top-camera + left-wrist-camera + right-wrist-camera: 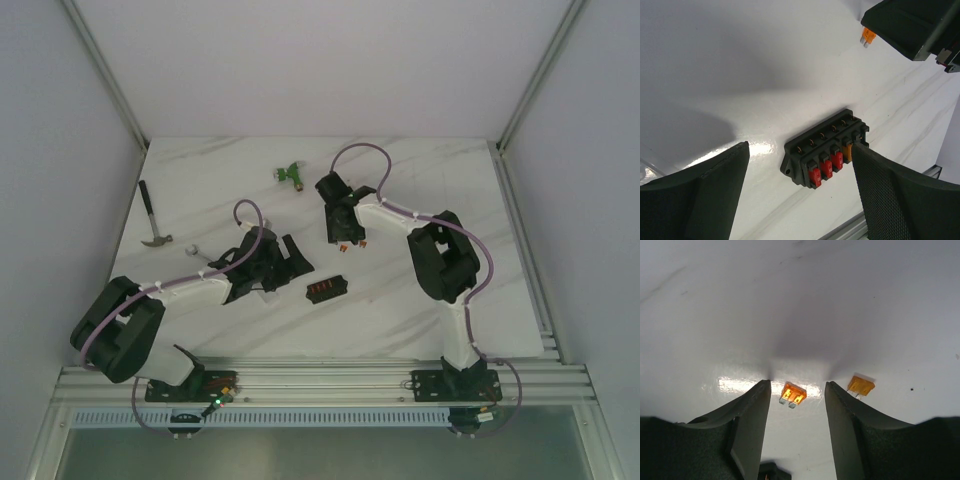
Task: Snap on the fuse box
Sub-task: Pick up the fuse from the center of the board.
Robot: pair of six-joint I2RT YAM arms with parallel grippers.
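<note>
My left claw (799, 149) stands wide apart short of the fuse box (827, 150), which lies loose on the desk (740, 75), midway along and toward the near edge. My right claw (797, 385), apart and empty, straddles an orange fuse (792, 394). I judge that closing off-centre could skid either one away.

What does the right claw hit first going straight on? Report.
Likely the orange blade fuse between the open jaws of the right claw, then the white table under it; depth is unclear.
</note>
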